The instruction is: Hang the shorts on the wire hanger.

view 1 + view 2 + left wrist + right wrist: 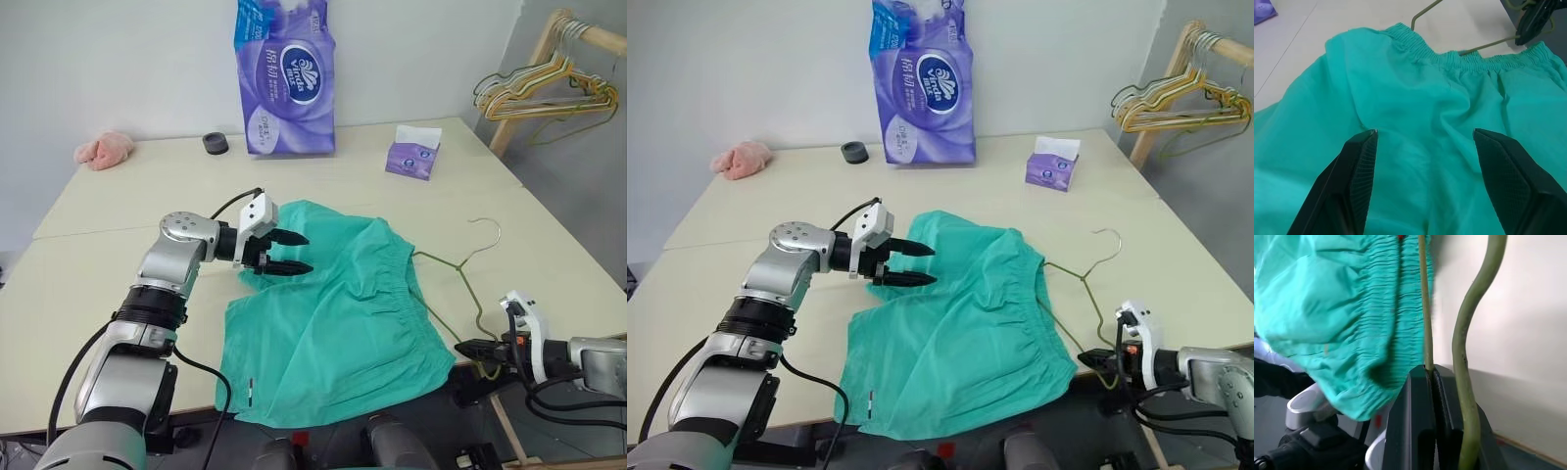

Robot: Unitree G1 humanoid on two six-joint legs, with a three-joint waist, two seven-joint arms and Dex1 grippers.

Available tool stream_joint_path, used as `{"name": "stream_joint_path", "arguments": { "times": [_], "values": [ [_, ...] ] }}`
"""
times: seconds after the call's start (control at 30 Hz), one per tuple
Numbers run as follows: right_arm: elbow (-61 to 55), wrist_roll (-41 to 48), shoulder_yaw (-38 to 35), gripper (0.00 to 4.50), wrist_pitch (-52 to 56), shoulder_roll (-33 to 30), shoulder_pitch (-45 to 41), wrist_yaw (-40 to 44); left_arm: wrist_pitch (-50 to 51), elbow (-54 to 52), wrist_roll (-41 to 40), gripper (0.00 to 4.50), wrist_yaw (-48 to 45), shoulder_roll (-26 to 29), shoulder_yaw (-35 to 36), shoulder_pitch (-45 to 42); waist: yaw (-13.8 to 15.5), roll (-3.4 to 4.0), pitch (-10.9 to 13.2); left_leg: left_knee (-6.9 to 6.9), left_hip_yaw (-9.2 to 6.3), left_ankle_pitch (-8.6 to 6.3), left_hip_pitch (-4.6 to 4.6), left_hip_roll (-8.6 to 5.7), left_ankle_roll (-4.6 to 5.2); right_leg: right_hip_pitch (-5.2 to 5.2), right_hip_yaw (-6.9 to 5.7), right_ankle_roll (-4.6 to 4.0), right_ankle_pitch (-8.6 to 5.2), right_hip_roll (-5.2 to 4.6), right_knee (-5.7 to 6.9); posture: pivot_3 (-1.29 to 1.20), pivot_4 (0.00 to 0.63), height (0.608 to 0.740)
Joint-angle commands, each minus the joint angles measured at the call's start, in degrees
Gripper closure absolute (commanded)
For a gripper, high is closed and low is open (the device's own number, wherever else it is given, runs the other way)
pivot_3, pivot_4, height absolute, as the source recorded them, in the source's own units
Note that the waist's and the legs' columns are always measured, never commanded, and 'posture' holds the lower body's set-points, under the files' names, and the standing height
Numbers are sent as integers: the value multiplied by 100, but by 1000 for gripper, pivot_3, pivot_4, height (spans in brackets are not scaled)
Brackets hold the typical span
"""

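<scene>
- The shorts (338,313) lie spread flat on the cream tabletop (118,284), near its front edge, and the lower hem hangs a little over this edge.
- The gathered waistband (407,284) is on the robot's right side of the cloth, and a small white label (249,391) is seen near the front left corner.
- The wire hanger (460,269) lies on the tabletop just to the right of the shorts; one part of its triangle goes under the waistband, and its curved hook (487,230) points toward the back of the tabletop.
- The left tool (294,253) hovers over the rear left part of the shorts, with its two black fingers (1359,166) spread apart and holding nothing; in the left wrist view the green cloth is seen between them.
- The right tool (468,347) is at the front right edge of the tabletop, and it is clenched on the wire hanger: in the right wrist view a thin green wire (1425,308) goes into the closed fingers, and a thicker bent part of the wire passes just beside them.
- At the back of the tabletop stands a purple pack of tissue paper (286,78), with a small black round thing (216,143) to its left and a pink fluffy cloth (104,149) further left.
- A small purple tissue box (412,156) is to the right of the pack.
- Beyond the right side of the tabletop, a bunch of hangers (544,88) hangs on a wooden rack (534,59).
</scene>
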Motion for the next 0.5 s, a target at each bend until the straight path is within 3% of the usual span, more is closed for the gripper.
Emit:
{"name": "stream_joint_path", "arguments": {
  "times": [0.03,0.27,0.43,0.5],
  "values": [
    [-128,97,49,4500,-218,-133,-80,195,-86,-70,-2,1219,48,61,82,-98,-1,-1,0,1,2,0,1,0,0,0,1,0,0,-1,0,-231,65,740],
    [-363,42,260,4500,-593,373,-619,-188,-291,360,3,1219,612,-193,284,-412,-16,-1,0,1,-1,0,2,2,0,0,0,0,0,0,1,-234,60,740],
    [-426,-82,252,4500,-900,292,-1003,-316,-131,878,-233,1219,1000,-399,627,-928,-17,-1,0,2,-2,0,-2,1,0,-3,-1,1,1,-2,1,-237,59,740],
    [-538,-212,370,4500,-1072,89,-1082,-244,32,959,-327,862,893,-412,689,-1093,-18,0,0,1,-2,0,-2,0,0,-4,-1,1,1,-1,1,-237,59,740]
  ]
}}
